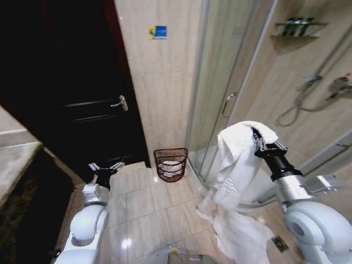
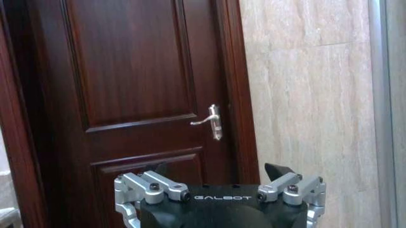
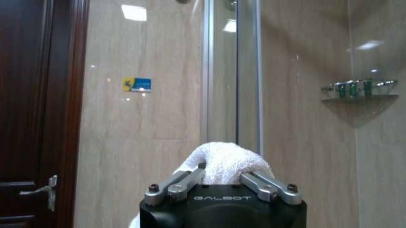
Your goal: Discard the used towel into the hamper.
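A long white towel [image 1: 237, 165] hangs from my right gripper [image 1: 257, 138], which is shut on its top fold at the right of the head view; its lower end trails on the floor tiles. In the right wrist view the towel [image 3: 222, 164] bulges between the closed fingers [image 3: 257, 183]. The hamper [image 1: 170, 164], a small dark red-brown openwork basket with something white inside, stands on the floor against the wall, left of and beyond the towel. My left gripper [image 1: 106, 168] is held up at the lower left, open and holding nothing, facing the door.
A dark wooden door [image 1: 82, 82] with a metal handle [image 1: 121, 103] fills the left. A glass shower enclosure [image 1: 231, 82] stands right of the hamper, with a shelf of bottles [image 1: 297, 27] beyond. A countertop edge [image 1: 16, 159] is at far left. Bare tiles lie before the hamper.
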You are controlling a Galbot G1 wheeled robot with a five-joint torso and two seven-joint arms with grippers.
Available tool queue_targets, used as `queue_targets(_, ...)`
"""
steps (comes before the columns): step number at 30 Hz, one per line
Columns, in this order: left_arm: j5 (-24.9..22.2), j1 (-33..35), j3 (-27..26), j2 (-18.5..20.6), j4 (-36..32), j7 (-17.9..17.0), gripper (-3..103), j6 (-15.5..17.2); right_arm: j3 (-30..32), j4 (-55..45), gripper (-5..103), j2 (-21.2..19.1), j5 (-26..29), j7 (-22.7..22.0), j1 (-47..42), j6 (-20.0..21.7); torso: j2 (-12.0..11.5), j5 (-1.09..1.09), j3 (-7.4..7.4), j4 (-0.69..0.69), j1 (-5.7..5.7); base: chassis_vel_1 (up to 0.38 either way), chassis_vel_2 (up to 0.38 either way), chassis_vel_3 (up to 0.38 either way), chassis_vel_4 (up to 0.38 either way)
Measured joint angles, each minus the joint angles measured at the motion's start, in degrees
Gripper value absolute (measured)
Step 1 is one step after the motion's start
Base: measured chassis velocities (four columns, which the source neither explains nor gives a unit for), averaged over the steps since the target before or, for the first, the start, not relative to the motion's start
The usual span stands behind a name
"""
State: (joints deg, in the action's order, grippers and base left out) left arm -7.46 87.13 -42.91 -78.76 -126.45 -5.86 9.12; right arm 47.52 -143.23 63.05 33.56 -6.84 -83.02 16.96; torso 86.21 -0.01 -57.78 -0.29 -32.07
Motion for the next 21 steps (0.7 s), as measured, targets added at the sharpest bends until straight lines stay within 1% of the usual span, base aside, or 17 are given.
queue_targets(7, 0.00, 0.00, 0.01, 0.00, 0.00, 0.01, 100, 0.00, -0.55, 0.00, 5, 0.43, -0.64, -0.18, -0.07, -0.29, 0.00, 0.02, 0.00, -0.03, 0.00, 0.017, 0.009, -0.034, -0.025)
queue_targets(11, 0.00, 0.00, 0.01, -0.01, 0.00, 0.01, 100, 0.00, -1.37, 0.00, 5, 0.70, -1.73, -0.12, -0.11, -0.44, 0.00, 0.01, 0.00, -0.01, 0.01, 0.078, 0.078, -0.076, -0.107)
queue_targets(21, 0.00, -0.01, 0.00, 0.00, 0.00, 0.00, 100, 0.00, -2.11, 0.00, 5, 1.18, -2.93, 0.14, -0.38, -0.84, 0.00, -0.01, 0.00, 0.00, 0.00, 0.143, 0.145, -0.128, -0.126)
